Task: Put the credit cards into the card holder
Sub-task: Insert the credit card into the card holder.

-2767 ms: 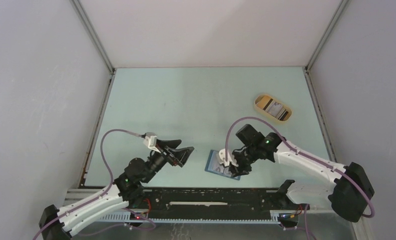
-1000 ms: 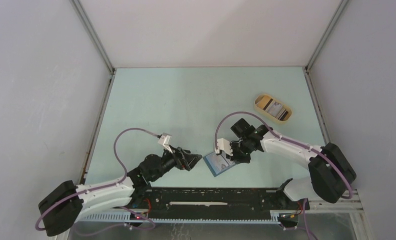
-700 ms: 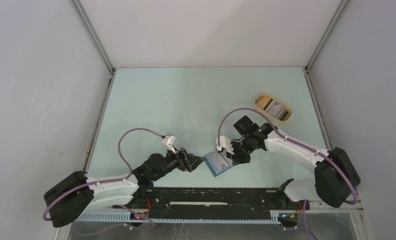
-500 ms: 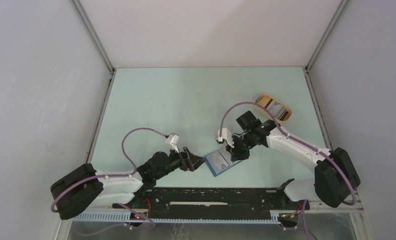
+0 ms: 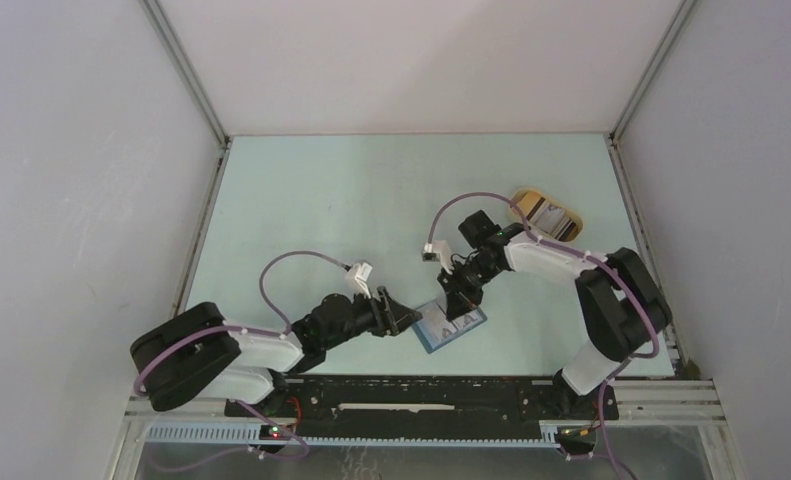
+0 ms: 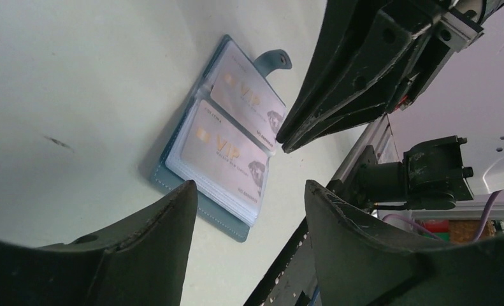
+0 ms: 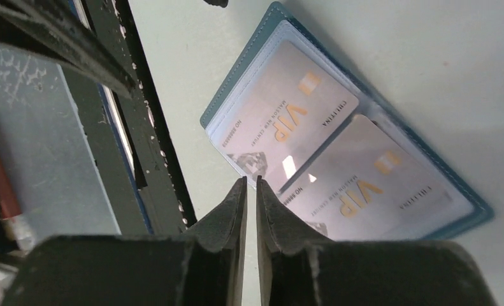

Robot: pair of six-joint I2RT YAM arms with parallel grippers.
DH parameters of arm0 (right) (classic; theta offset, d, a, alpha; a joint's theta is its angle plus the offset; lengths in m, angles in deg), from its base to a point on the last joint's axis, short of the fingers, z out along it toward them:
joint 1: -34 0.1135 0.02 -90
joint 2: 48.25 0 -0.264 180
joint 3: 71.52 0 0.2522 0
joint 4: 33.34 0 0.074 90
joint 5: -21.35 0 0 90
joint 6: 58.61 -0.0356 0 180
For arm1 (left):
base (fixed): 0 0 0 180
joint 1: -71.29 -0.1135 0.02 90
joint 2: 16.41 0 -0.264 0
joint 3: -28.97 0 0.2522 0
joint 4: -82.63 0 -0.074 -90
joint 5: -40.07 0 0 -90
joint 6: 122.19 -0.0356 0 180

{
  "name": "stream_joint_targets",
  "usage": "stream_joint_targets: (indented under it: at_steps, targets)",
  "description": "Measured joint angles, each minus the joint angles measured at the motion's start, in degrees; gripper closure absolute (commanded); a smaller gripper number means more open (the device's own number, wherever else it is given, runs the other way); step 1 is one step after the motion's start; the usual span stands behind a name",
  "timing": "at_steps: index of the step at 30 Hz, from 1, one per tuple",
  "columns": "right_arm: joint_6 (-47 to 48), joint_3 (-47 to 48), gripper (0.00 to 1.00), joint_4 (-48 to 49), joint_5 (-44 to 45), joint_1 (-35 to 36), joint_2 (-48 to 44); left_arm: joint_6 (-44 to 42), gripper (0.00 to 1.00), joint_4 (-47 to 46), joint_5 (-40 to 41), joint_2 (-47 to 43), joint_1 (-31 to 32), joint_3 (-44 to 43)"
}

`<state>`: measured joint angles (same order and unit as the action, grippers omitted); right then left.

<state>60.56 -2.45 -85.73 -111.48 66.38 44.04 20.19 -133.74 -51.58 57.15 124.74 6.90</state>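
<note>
The teal card holder [image 5: 449, 325] lies open and flat on the table near the front edge. Two whitish credit cards marked VIP sit in its clear pockets, one [image 6: 246, 99] nearer the snap tab, the other [image 6: 222, 156] beside it; they also show as a card [image 7: 287, 121] and its neighbour [image 7: 370, 191]. My left gripper [image 5: 399, 318] is low by the holder's left edge, open [image 6: 249, 185], with nothing between its fingers. My right gripper [image 5: 458, 300] points down over the holder's far edge, its jaws [image 7: 250, 180] a thin slit apart and empty.
A tan oval tray [image 5: 571, 232] stands at the back right with a whitish card [image 5: 549, 212] in it, partly behind the right arm's cable. The black base rail [image 5: 421, 390] runs close in front of the holder.
The left gripper has slid right up to the holder's edge and its jaws have narrowed. The right gripper's jaws have closed nearly shut and its arm has folded back over the holder.
</note>
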Motion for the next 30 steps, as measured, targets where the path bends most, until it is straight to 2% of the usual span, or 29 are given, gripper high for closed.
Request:
stream_joint_targets:
  at_steps: [2, 11, 17, 30]
  targets:
    - [-1.5, 0.7, 0.75, -0.3, -0.6, 0.5, 2.4, 0.7, 0.33, -0.7, -0.2, 1.4, 0.2, 0.0]
    - [-7.1, 2.8, 0.60, -0.5, -1.2, 1.1, 7.1, 3.8, 0.34, -5.5, -1.6, 7.4, 0.9, -0.1]
    - [-9.7, 4.8, 0.59, -0.9, -1.0, 1.1, 8.3, 5.3, 0.35, -8.8, -2.2, 11.5, 1.1, -0.9]
    - [-13.7, 6.4, 0.57, -1.0, 2.9, 1.1, 11.9, 6.5, 0.36, -11.1, -2.2, 12.9, 1.3, -0.9]
